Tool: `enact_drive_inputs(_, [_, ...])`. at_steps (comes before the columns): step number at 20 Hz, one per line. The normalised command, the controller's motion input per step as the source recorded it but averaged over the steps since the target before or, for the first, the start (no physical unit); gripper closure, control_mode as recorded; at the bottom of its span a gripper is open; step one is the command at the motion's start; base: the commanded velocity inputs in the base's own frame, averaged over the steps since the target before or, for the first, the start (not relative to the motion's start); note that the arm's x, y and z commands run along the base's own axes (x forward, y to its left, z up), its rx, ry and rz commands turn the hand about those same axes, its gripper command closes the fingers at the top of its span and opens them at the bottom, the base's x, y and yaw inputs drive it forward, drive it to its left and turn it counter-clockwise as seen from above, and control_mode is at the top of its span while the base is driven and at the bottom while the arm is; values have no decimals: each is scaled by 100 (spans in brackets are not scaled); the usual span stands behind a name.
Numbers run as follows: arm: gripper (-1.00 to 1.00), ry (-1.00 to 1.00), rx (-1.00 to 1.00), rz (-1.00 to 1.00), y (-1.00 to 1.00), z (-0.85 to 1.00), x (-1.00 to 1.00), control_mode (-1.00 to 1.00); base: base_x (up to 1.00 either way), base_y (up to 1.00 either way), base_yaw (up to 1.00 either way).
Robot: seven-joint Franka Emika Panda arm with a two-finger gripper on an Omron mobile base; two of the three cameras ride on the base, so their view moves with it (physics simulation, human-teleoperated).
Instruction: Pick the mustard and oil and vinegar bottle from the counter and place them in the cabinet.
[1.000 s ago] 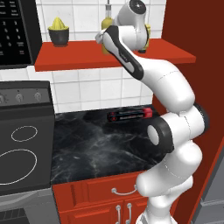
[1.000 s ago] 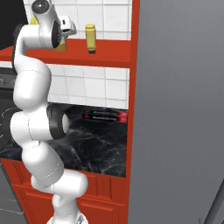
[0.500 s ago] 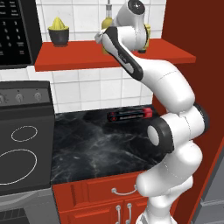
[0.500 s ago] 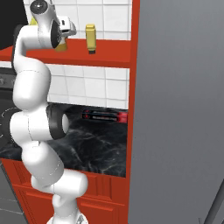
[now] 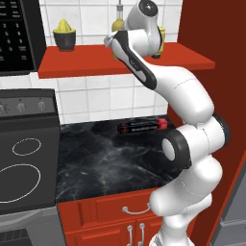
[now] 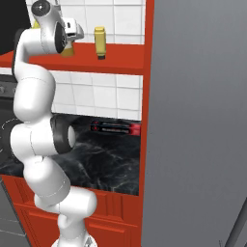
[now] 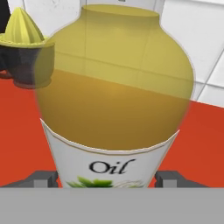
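The gripper [image 7: 107, 179] stands wide open astride the tall yellow-olive oil bottle [image 7: 113, 100] on the long red shelf [image 5: 86, 67], gripping nothing. Best to back straight out, avoiding the yellow juicer [image 7: 24, 48] at ten o'clock.

The shelf [image 5: 86, 67] hangs on the wall above the counter [image 5: 105, 163]. On the shelf, the oil bottle [image 7: 113, 100] stands upright near the middle, with a finger [image 7: 43, 178] of the gripper [image 7: 107, 179] to each side of its base. The juicer [image 5: 64, 34] sits well left of the oil bottle on the shelf, the mustard [image 6: 100, 42] to its right. On the counter below the oil bottle, a box [image 5: 143, 127] lies flat near the wall. The stove [image 5: 24, 163] adjoins the counter's left side.
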Motion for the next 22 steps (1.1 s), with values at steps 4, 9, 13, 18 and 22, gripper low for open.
enact_drive_inputs(4, [100, -2, 0, -3, 0, -24, 18, -100, 0, 0, 0])
enact_drive_inputs(9, [100, -1, 0, -4, 0, -30, 27, -100, 0, 0, 0])
enact_drive_inputs(13, [100, -2, 0, -4, 0, -27, 19, -100, 0, 0, 0])
enact_drive_inputs(18, [100, -4, 0, -3, 0, -12, 1, -100, 0, 0, 0])
enact_drive_inputs(22, [100, -4, 0, -3, 0, -1, -16, -100, 0, 0, 0])
